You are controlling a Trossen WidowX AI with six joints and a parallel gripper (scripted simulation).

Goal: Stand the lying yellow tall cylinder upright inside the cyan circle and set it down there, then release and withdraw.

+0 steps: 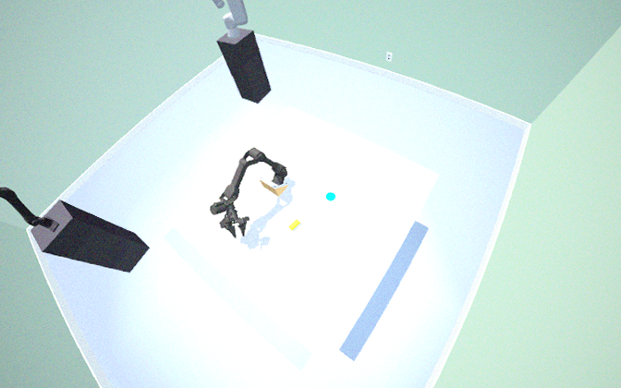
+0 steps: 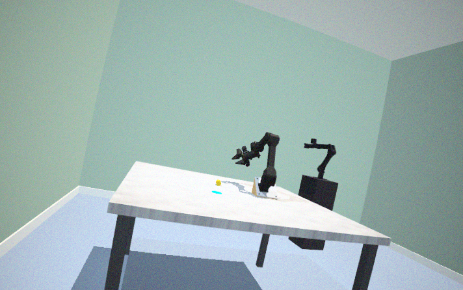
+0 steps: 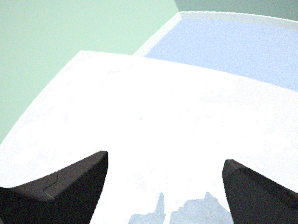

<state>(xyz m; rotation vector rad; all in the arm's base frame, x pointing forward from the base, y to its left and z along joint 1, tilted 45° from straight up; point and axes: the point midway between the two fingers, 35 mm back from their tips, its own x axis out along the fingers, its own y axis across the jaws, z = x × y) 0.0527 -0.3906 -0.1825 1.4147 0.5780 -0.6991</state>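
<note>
The yellow tall cylinder lies on its side on the table. The cyan circle is a flat disc on the table, apart from the cylinder, with nothing on it. My gripper is open and empty. It hangs above the table, to the left of the cylinder in the top view and up and right of it in the exterior view. Neither the cylinder nor the circle shows in the wrist view.
The arm's base stands on an orange and white mount. Another black arm is on a dark pedestal beyond the table. A light grey arm stands on a second pedestal.
</note>
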